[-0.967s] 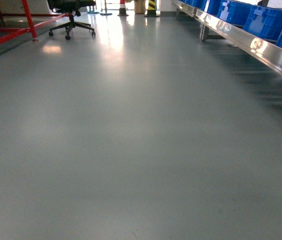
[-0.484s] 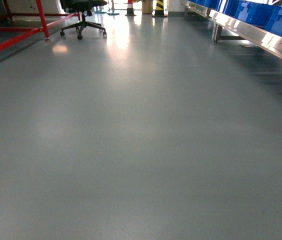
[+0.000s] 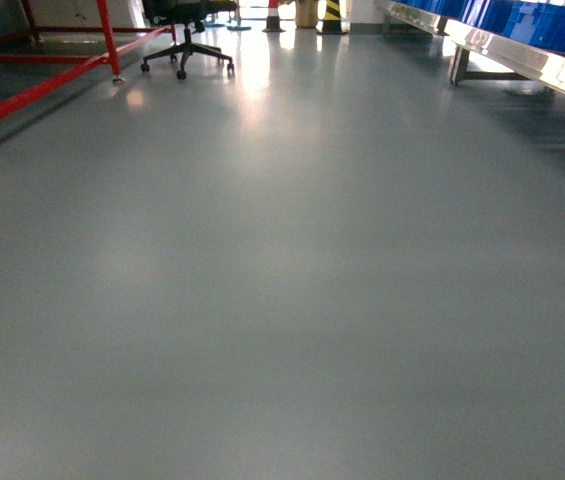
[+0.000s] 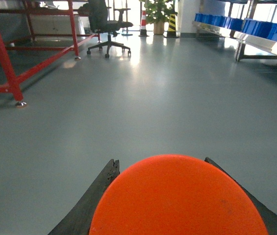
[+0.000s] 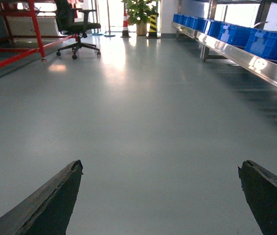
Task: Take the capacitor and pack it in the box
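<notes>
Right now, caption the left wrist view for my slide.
Left gripper shut on an orange ball, grey floor ahead.

Backlit doorway glare streaks the glossy floor (image 3: 292,300), edges soft

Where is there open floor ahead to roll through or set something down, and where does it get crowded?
The grey floor lies bare down the middle, between the red frame on the left and the steel rack of blue bins on the right. It crowds at the far end: an office chair, a potted plant and striped posts.
</notes>
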Robot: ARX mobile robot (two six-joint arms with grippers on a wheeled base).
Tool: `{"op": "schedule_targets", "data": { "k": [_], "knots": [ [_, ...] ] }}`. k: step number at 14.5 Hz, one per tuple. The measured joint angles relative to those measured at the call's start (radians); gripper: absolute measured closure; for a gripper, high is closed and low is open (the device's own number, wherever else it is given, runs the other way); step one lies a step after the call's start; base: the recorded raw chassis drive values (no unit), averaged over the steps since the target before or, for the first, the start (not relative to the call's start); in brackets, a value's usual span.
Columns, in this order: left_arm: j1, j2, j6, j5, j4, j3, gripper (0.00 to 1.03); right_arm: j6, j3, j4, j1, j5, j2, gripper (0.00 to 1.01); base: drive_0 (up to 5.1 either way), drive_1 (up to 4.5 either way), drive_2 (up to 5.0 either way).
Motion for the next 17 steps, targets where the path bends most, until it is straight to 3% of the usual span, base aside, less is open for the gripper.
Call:
{"op": "schedule_targets", "data": {
  "k": [17],
  "knots": [
    [0.000, 0.000, 0.000, -0.001, -0.002, 0.000, 0.60, 0.000, 0.000, 0.000, 0.000, 0.000, 0.000, 0.03, -5.2, 2.24, 2.2]
  ]
}}
